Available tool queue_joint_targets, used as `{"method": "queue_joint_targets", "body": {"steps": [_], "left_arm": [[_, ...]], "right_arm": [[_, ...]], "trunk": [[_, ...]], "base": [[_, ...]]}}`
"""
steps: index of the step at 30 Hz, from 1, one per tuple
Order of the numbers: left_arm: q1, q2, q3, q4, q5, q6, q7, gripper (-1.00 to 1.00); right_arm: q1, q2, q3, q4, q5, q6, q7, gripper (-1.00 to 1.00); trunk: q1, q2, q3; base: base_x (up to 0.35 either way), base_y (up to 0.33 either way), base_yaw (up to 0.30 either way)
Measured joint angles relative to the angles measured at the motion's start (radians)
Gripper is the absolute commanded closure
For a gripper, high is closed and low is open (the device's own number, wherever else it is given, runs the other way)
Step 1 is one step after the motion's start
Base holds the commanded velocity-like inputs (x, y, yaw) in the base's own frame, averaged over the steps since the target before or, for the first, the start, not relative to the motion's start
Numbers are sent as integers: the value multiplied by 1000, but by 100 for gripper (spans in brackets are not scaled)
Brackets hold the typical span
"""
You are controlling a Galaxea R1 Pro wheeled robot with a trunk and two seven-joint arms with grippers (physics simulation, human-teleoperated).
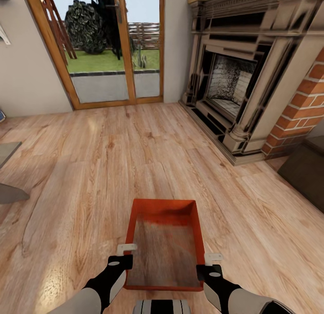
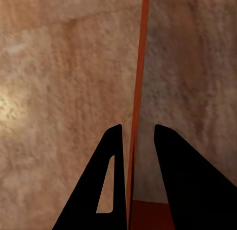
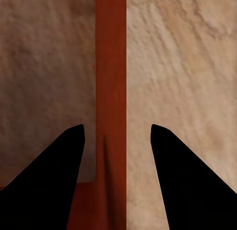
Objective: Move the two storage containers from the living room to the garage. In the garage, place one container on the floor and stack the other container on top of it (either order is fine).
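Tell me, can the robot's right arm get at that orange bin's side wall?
Probably yes: the right gripper already straddles the storage container wall, jaws apart on either side, with the wall in between.

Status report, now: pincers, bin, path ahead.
Left pincer straddles the bin's left wall, right pincer its right wall; grip unconfirmed. Bin over wood floor. Fireplace ahead right, glass door ahead.

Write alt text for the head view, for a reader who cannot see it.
An orange-red open-top storage container sits low in front of the robot over a light wood-plank floor, with the left hand at its left wall and the right hand at its right wall. Beyond it are a brick-sided fireplace and a wood-framed glass door looking onto a garden.
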Motion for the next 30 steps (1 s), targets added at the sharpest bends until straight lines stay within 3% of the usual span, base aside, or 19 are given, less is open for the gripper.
{"method": "queue_joint_targets", "body": {"steps": [10, 12, 30], "left_arm": [[0, -2, -3, -2, -1, -1, 0, 100], [1, -2, 4, -5, -11, 1, -3, 100], [0, -1, -5, 1, 2, 3, 1, 100]], "right_arm": [[-2, 0, 8, 5, -10, -2, 5, 100], [3, 0, -1, -4, 5, -6, -3, 100], [4, 0, -3, 1, 2, 0, 6, 100]], "trunk": [[0, 0, 0], [-2, 14, 6], [-69, 140, 63]], "base": [[-3, 3, 0], [0, 0, 0], [0, 0, 0]]}}
